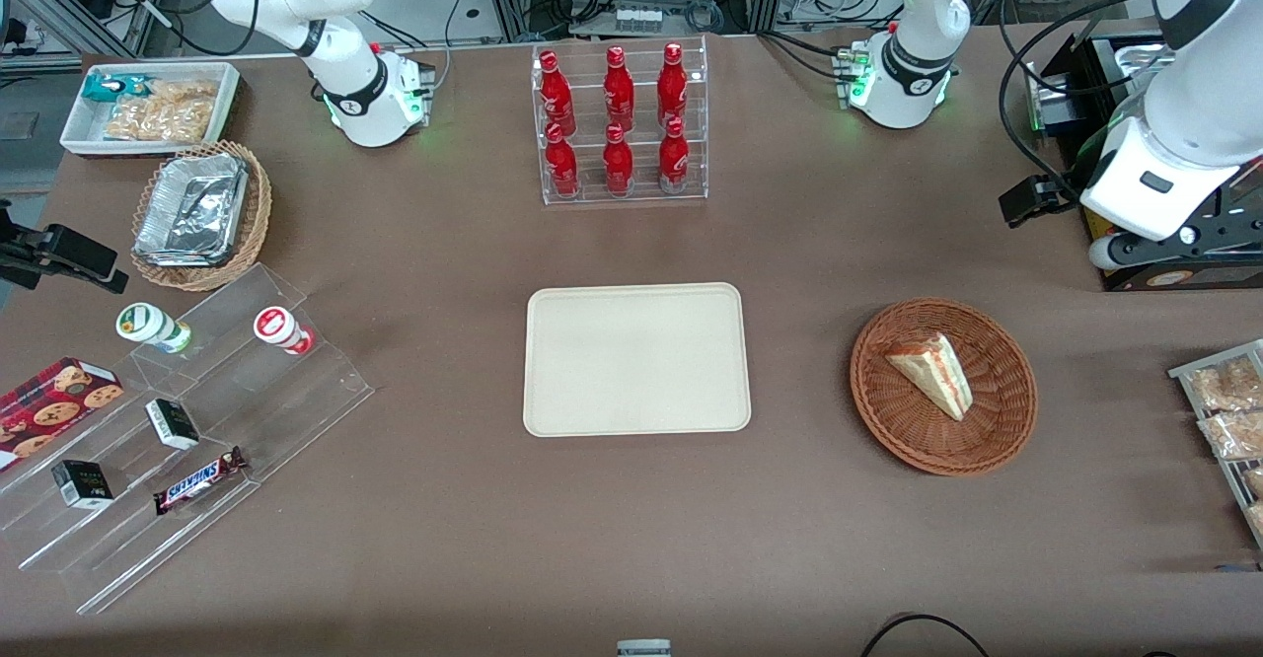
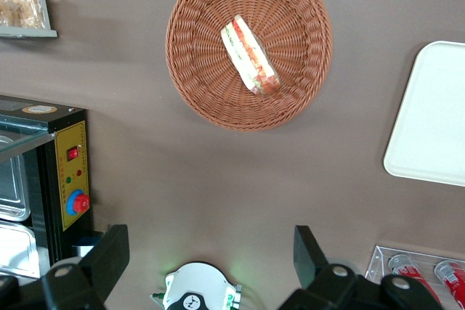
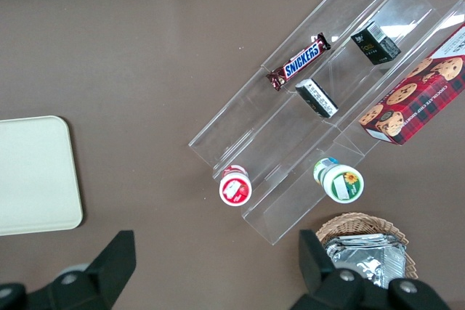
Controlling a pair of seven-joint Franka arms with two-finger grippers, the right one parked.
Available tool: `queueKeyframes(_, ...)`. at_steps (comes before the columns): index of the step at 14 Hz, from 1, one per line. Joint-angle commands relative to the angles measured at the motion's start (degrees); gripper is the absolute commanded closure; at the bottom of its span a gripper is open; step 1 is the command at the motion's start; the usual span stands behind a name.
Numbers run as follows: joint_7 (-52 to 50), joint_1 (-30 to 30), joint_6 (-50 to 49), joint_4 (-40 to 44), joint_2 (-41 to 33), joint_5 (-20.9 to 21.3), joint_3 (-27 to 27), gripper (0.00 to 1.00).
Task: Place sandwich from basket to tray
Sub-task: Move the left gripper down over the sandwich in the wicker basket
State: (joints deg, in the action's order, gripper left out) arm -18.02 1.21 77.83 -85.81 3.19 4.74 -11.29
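Front view: the sandwich (image 1: 931, 373) lies on its side in the basket (image 1: 997, 420), its pale bread face up and the red-orange and green filling showing only as a thin strip along one cut edge. The basket sits on the brown worktop (image 1: 444, 519) toward the working arm's end, well apart from the tray (image 1: 636, 359), which lies flat near the middle. The working arm's hand (image 1: 1031, 198) is held high, farther from the front camera than the basket and clear of it; from here only a dark part of it juts out beside the white wrist, and its fingers are hard to make out. The bagged snacks (image 1: 1228, 410) at the worktop's edge are cut off by the frame.

In the left wrist view the hand (image 2: 211, 255) shows its two dark fingers (image 2: 109, 252) spread wide with nothing between them, though their bases run out of frame. The sandwich (image 2: 249, 56) rests in the basket (image 2: 196, 70), its striped filling edge plain to see. Only one side of the tray (image 2: 429, 114), with its two rounded corners, is visible; the rest is cut off.
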Motion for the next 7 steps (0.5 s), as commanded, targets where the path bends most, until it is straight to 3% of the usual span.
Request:
queueKeyframes(1, 1.06, 0.29, -1.80, 1.97, 1.64, -0.35, -0.31, 0.00)
queueKeyframes(7, 0.18, 0.72, -1.01, 2.05, 8.82, 0.80, 0.13, 0.00)
